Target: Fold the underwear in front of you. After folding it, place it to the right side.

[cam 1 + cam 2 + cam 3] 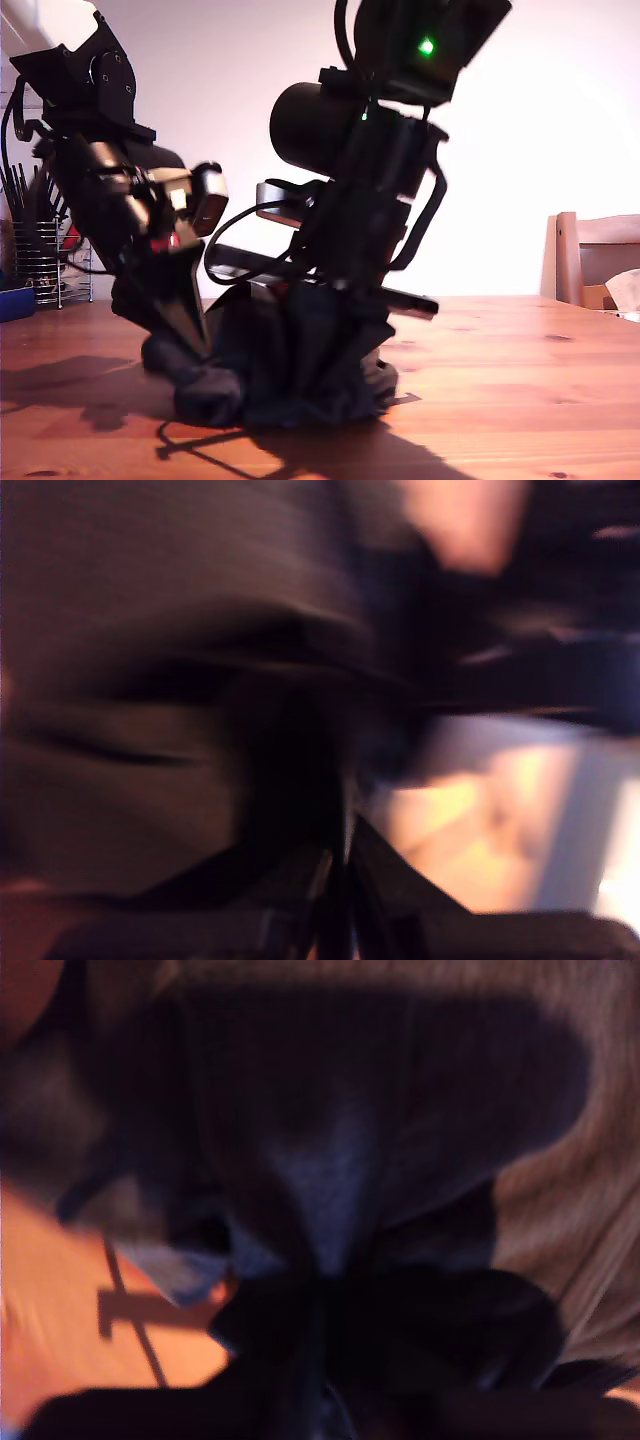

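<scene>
You can see the underwear [300, 365] heaped on the table [520, 390] under both arms, left of centre in the exterior view; my first gripper [340, 865] is pinched tight on its fabric, my second gripper [320, 1295] clamped on a gathered fold

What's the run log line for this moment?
phase: folding | underwear: bunched up on table | my first tool: shut on underwear | my second tool: shut on underwear | wrist views: blurred

Low exterior view; wrist views hug underwear [300, 350].
</scene>
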`<act>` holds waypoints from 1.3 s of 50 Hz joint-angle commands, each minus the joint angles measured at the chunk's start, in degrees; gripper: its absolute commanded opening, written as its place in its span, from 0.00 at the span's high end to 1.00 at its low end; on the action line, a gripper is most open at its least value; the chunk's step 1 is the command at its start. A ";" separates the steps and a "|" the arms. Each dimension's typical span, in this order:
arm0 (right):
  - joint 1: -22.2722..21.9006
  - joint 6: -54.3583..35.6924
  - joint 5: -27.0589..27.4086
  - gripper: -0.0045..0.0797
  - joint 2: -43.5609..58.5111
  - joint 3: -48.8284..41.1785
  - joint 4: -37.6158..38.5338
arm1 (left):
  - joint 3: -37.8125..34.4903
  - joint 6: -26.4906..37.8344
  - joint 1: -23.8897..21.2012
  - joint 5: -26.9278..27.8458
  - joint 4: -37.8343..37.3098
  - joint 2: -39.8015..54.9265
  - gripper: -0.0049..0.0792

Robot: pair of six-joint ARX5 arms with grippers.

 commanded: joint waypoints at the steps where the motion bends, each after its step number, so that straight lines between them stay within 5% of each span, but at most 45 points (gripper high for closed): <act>1: -0.79 -1.84 0.07 0.96 -1.33 0.50 -2.67 | -0.46 -0.15 0.04 -1.51 1.42 0.24 0.97; 39: -10.95 -13.03 3.04 0.96 -2.47 8.39 -19.04 | -0.52 -1.49 -0.33 -14.86 1.55 0.28 0.97; 47: -12.87 -17.40 8.02 0.96 -2.47 8.46 -18.95 | -0.52 -1.49 -0.33 -16.20 -0.90 0.28 0.97; 65: -15.15 -23.15 10.16 0.96 -2.29 8.44 -12.66 | -0.52 -1.49 -0.33 -16.98 -3.61 0.28 0.97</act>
